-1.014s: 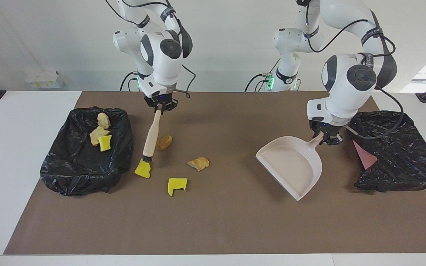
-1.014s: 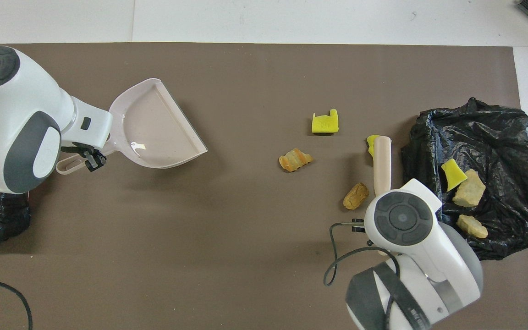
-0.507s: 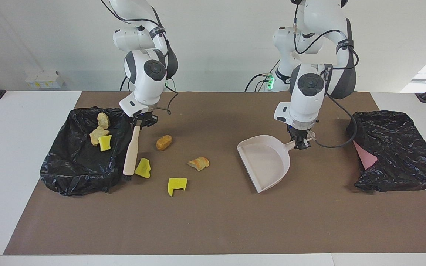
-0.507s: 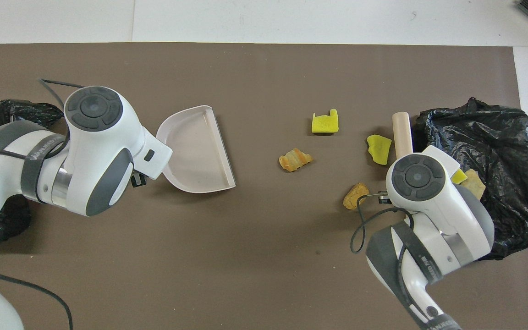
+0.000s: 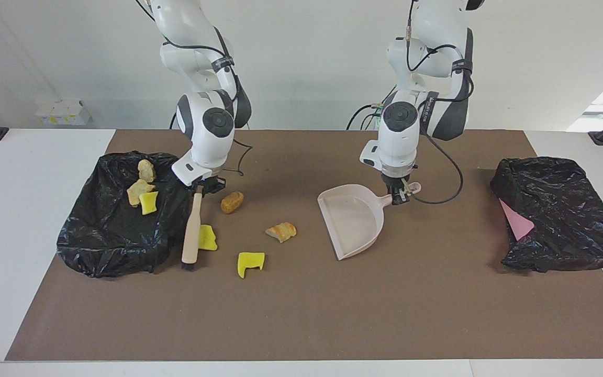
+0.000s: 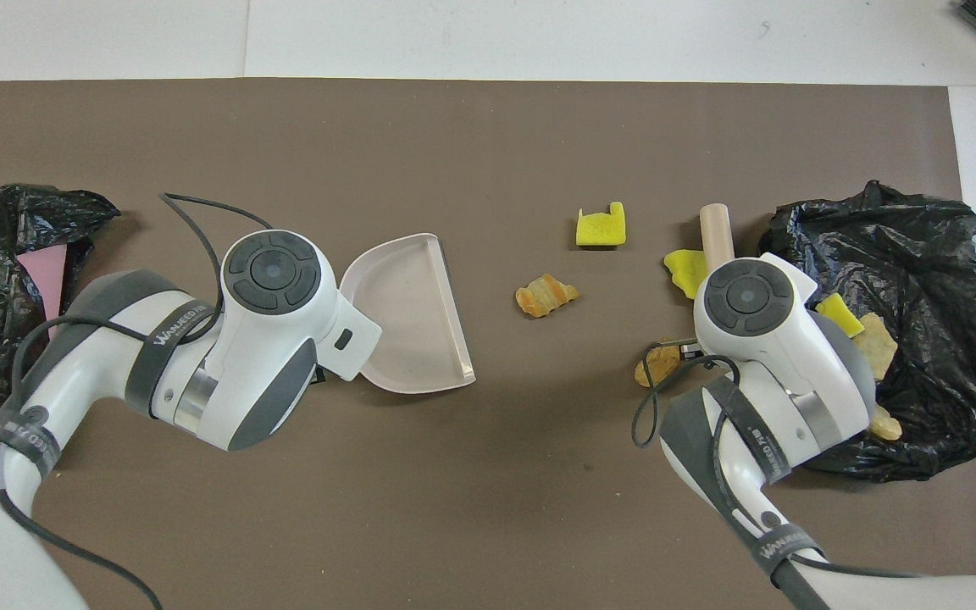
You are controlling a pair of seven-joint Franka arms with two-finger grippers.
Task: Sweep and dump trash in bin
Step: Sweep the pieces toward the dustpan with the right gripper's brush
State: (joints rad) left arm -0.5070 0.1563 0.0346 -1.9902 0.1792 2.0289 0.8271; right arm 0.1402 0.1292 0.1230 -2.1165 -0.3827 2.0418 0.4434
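Note:
My right gripper is shut on the beige brush, whose bristles touch the mat beside the black bag at the right arm's end. A yellow sponge piece lies against the brush. A brown chunk, an orange bread piece and a second yellow sponge lie loose on the mat. Three scraps lie in that bag. My left gripper is shut on the handle of the beige dustpan, which is empty and opens toward the scraps. The overhead view shows the dustpan and the bread.
A second black bag with a pink sheet in it lies at the left arm's end of the table. The brown mat covers the table's middle, with white table edge around it.
The left arm carried the dustpan from beside its bag toward the middle, closer to the scraps. The right arm swung the brush to the bag side of the yellow sponge and nudged it.

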